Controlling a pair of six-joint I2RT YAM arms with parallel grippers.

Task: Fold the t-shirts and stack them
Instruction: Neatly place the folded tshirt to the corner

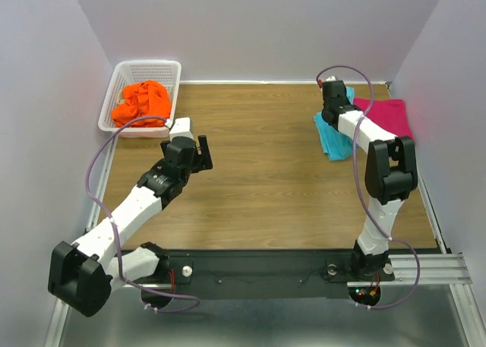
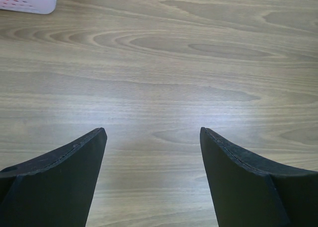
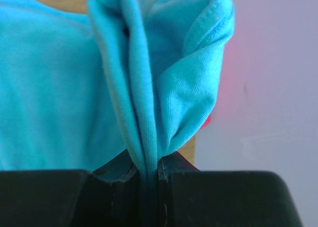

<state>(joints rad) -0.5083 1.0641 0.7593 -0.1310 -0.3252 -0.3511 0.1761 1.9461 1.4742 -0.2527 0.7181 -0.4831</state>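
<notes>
Fingers (image 2: 74,177) on my left gripper (image 2: 153,132) stand wide apart with nothing between them, hovering over the wooden table (image 1: 266,172) left of centre. Farther out on the right, my right gripper (image 3: 148,170) is pinched tight on a bunched fold of the turquoise shirt (image 3: 59,88), and the cloth rises out from between its jaws. From above I see that shirt crumpled toward the table's far right corner, just beside the pink shirt (image 1: 389,113), which lies spread near the right wall. I cannot tell whether the two overlap. At the far left corner sits the white basket (image 1: 144,64), with the orange shirt (image 1: 142,100) heaped inside it.
</notes>
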